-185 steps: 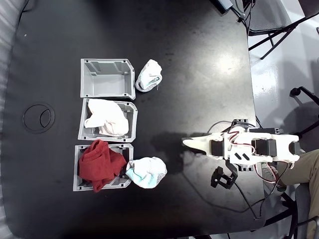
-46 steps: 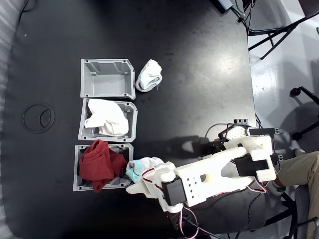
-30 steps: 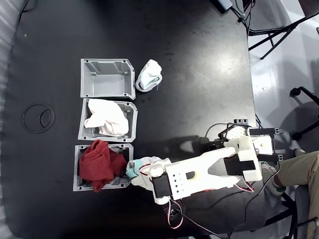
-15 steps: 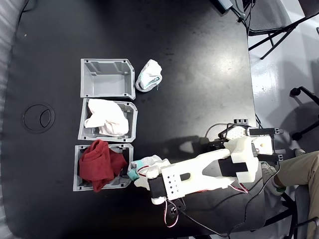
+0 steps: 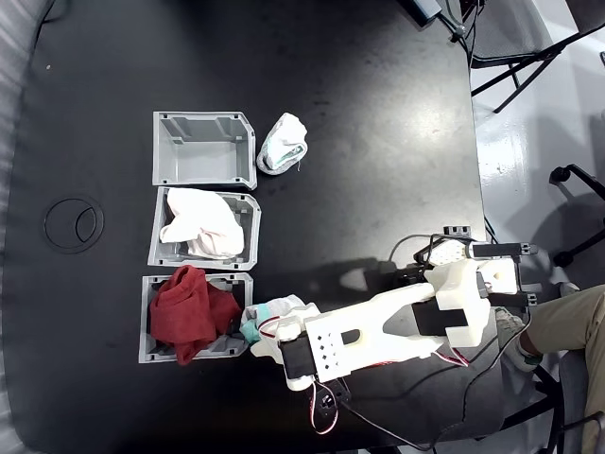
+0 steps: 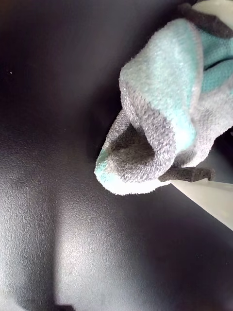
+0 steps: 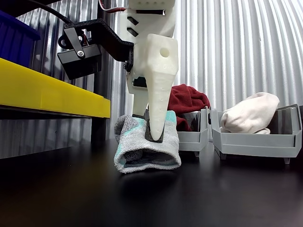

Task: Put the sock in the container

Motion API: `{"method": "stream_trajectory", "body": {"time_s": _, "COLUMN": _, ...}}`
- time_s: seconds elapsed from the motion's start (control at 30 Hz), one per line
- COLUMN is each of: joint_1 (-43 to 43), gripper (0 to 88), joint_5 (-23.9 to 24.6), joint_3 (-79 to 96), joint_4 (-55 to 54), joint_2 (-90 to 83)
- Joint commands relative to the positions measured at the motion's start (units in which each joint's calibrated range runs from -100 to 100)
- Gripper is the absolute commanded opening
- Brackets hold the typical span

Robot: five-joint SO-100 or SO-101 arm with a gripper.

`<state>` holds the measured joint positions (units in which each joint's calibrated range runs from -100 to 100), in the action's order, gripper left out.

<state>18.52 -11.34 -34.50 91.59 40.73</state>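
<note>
Down at the lower middle of the fixed view, the gripper (image 5: 269, 333) has its fingers wide open over the sock (image 5: 276, 312), and the other view shows a white fingertip (image 7: 156, 124) pressing into the fuzzy roll while it sits on the black table (image 5: 378, 123). In the wrist view the sock (image 6: 165, 112) fills the upper right, its mint patch facing the lens, dark tabletop open below and to the left. The sock lies just beside the right wall of the lower bin (image 5: 151, 355), the one heaped with red cloth (image 5: 189, 314). Above it comes the bin with the white-pinkish cloth (image 5: 203, 225), then the empty container (image 5: 203, 148) at upper left, well apart from the sock. A smaller folded sock (image 5: 283, 144) sits just beside the container's right edge. Wide bare table runs along the right of all 3 bins.
</note>
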Motion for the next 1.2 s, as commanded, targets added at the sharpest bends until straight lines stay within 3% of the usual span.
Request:
{"method": "stream_trajectory", "body": {"time_s": 0.0, "joint_1": -0.2, "gripper": 34.6, "joint_5": -0.2, "joint_3": -2.3, "joint_4": -0.1, "joint_2": -0.5}}
{"method": "stream_trajectory", "body": {"time_s": 0.43, "joint_1": -0.2, "gripper": 1.1, "joint_5": 0.0, "joint_3": -2.4, "joint_4": -0.1, "joint_2": -0.6}}
{"method": "stream_trajectory", "body": {"time_s": 0.9, "joint_1": -0.9, "gripper": 1.4, "joint_5": 0.3, "joint_3": -2.6, "joint_4": 0.3, "joint_2": -2.0}}
{"method": "stream_trajectory", "body": {"time_s": 1.17, "joint_1": -2.8, "gripper": 1.4, "joint_5": 0.4, "joint_3": -2.2, "joint_4": 0.6, "joint_2": -13.1}}
